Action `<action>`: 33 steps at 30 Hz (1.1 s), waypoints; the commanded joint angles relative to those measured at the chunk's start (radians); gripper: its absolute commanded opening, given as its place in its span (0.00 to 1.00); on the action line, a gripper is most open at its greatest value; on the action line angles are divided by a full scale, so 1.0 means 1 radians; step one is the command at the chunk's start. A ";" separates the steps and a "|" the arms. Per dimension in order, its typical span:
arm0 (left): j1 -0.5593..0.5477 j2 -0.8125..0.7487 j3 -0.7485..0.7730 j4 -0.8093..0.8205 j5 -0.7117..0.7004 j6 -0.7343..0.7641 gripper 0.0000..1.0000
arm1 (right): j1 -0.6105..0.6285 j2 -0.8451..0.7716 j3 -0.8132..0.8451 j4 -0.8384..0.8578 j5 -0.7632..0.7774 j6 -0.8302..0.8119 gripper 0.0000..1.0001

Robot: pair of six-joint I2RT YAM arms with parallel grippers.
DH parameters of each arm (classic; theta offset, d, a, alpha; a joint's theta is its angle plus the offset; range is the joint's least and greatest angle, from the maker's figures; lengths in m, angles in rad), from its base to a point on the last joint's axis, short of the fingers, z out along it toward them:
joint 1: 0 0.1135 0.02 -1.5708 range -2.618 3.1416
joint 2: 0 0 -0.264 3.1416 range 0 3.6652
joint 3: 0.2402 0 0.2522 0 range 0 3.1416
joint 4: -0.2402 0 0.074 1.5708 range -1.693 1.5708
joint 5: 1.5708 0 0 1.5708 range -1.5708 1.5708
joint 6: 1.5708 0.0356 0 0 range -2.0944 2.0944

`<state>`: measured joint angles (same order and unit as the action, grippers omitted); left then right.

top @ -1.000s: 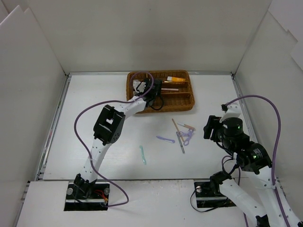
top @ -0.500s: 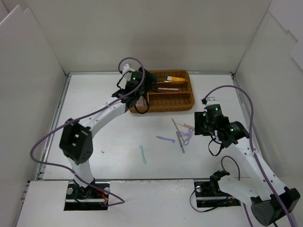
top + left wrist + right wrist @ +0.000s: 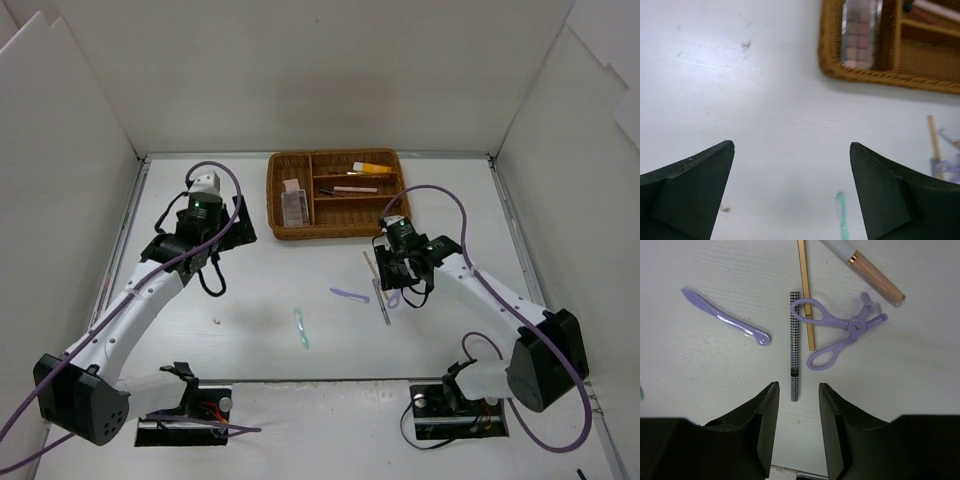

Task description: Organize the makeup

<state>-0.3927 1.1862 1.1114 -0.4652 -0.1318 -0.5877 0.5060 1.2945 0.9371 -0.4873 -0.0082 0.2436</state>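
Makeup is split between the wicker tray [image 3: 338, 232] and the white tabletop [image 3: 250, 320] on the tray's near side. In the tray, a brown-toned palette [image 3: 292, 203] fills the tall left compartment, an orange tube [image 3: 372, 166] lies in the far row and a pink pencil [image 3: 355, 189] in the row nearer than that. The loose cluster sits just off the tray's near right corner, where the right tool [image 3: 797, 390] hangs over it with its jaws a narrow gap apart, gripping nothing. The near end of a checked pencil [image 3: 795, 345] lies in line with that gap. From above the tool hides much of the cluster. The right wrist view lays it out: a lilac curler [image 3: 840, 330] crosses a gold stick [image 3: 805, 292] just beside the pencil, a lilac spatula [image 3: 725, 322] lies apart on the other side, and a capped beige tube [image 3: 867, 270] lies nearest the tray. The left tool [image 3: 791, 145] hovers off the tray's near left corner, jaws wide and empty. Its view shows the palette's pink squares, with a mint tool [image 3: 842, 220] at the bottom edge.
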 commanded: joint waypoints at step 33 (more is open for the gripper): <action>0.199 -0.132 -0.188 0.016 0.063 0.216 0.97 | 0.095 0.226 -0.014 0.112 -0.027 0.166 0.00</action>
<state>-0.2005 1.0546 0.8986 -0.4969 -0.0746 -0.3782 0.5865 1.6173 0.9047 -0.3630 -0.0330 0.3748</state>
